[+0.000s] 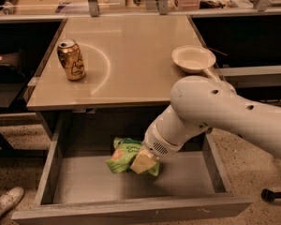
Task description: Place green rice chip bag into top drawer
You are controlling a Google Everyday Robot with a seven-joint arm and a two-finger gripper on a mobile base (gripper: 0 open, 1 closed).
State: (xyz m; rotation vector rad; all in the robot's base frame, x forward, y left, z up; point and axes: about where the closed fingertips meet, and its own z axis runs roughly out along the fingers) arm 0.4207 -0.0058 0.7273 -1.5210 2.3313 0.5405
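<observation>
Fingers of the gripper are opening at the green rice chip bag, inside the open top drawer. A soda can and a bowl stand apart on the counter.

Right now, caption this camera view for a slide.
Gripper at the green rice chip bag inside the open top drawer; soda can and bowl on the tabletop.

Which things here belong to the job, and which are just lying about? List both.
Job: green rice chip bag, lying in the open top drawer; gripper down at the bag.
Lying about: gold soda can, pale bowl on the tabletop; white shoe.
</observation>
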